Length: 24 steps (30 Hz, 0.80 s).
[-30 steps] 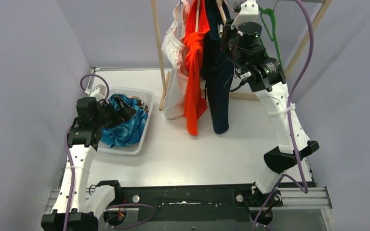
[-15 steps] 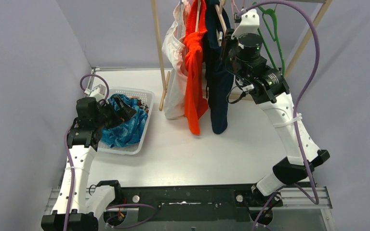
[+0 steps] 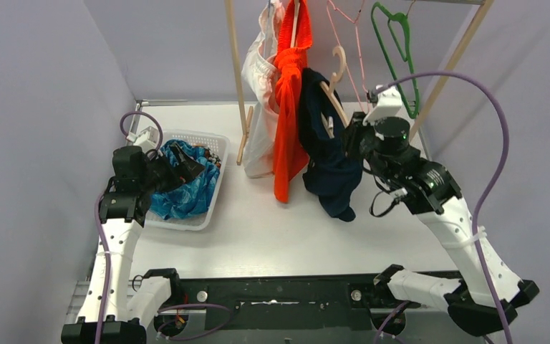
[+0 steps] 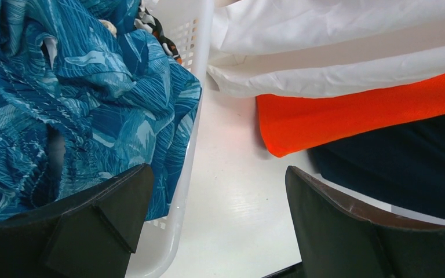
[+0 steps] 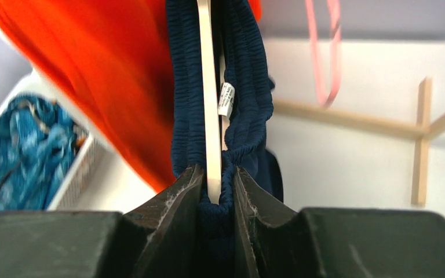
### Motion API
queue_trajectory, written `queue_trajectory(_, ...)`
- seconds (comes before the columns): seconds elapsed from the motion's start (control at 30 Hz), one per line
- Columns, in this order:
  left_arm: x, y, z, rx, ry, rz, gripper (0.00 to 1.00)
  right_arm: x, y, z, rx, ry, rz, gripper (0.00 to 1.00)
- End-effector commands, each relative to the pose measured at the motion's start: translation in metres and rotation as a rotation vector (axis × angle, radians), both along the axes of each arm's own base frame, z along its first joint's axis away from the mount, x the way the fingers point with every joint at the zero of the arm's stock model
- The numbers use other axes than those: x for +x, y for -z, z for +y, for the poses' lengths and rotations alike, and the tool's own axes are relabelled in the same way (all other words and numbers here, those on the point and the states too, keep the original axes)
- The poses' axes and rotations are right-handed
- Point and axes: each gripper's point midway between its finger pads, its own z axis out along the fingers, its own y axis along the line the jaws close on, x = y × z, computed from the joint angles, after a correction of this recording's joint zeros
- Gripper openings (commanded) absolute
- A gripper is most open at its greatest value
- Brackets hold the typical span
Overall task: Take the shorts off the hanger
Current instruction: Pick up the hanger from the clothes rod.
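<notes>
The dark navy shorts (image 3: 327,168) hang on a tilted wooden hanger (image 3: 335,102) whose hook stands free in the air. My right gripper (image 3: 352,138) is shut on the navy waistband (image 5: 244,69) and the hanger's end (image 5: 207,87), as the right wrist view (image 5: 214,180) shows. The bright orange shorts (image 3: 287,107) and the white shorts (image 3: 258,107) hang from the rack. The teal-blue patterned shorts (image 3: 188,192) lie in the white basket (image 3: 208,208), with a bit of camouflage fabric (image 4: 152,26) behind them. My left gripper (image 4: 220,200) is open and empty over the basket's right rim.
An empty pink hanger (image 3: 351,43) and a green hanger (image 3: 394,43) hang at the back right. Wooden rack posts stand at the left (image 3: 235,64) and the right (image 3: 458,57), with a foot bar (image 5: 347,119) on the white table.
My right arm has come down and toward the near side, bringing the navy shorts and the wooden hanger away from the rack top. The left arm has not moved.
</notes>
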Motion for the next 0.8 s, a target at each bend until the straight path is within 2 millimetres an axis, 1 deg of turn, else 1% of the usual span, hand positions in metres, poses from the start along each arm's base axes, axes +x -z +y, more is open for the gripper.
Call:
queue_trajectory(0.0,0.000,-0.027,-0.013,-0.041,0.064,-0.084,0.85,-0.045,-0.003,-0.003,0.162,-0.087,-0.045,0.00)
queue_trajectory(0.07,0.000,-0.027,-0.017,-0.045,0.091,-0.082,0.85,-0.065,0.023,-0.002,0.160,-0.157,-0.010,0.00)
queue_trajectory(0.17,-0.005,-0.023,-0.021,-0.040,0.132,-0.059,0.85,-0.095,0.064,-0.003,0.206,-0.220,0.063,0.00)
queue_trajectory(0.2,-0.006,-0.022,-0.022,-0.034,0.139,-0.055,0.85,-0.102,0.079,0.001,0.222,-0.247,0.098,0.00)
queue_trajectory(0.27,-0.010,-0.021,-0.024,-0.029,0.150,-0.053,0.85,-0.117,0.099,0.000,0.275,-0.253,0.144,0.00)
queue_trajectory(0.3,-0.012,-0.018,-0.027,-0.030,0.160,-0.047,0.85,-0.123,0.113,0.001,0.289,-0.261,0.180,0.00)
queue_trajectory(0.33,-0.014,-0.015,-0.029,-0.030,0.170,-0.042,0.85,-0.130,0.120,0.003,0.306,-0.277,0.204,0.00)
queue_trajectory(0.4,-0.017,-0.011,-0.035,-0.023,0.188,-0.031,0.85,-0.143,0.127,0.005,0.324,-0.308,0.258,0.00)
queue_trajectory(0.43,-0.019,-0.008,-0.041,-0.023,0.210,-0.024,0.85,-0.147,0.130,0.005,0.328,-0.315,0.281,0.00)
queue_trajectory(0.5,-0.020,-0.005,-0.049,-0.012,0.223,-0.015,0.85,-0.155,0.133,0.007,0.335,-0.337,0.304,0.00)
queue_trajectory(0.67,-0.024,-0.007,-0.078,-0.005,0.295,-0.032,0.85,-0.172,0.131,0.010,0.320,-0.414,0.343,0.00)
queue_trajectory(0.77,-0.027,-0.010,-0.091,0.006,0.323,-0.049,0.85,-0.183,0.126,0.015,0.318,-0.481,0.361,0.00)
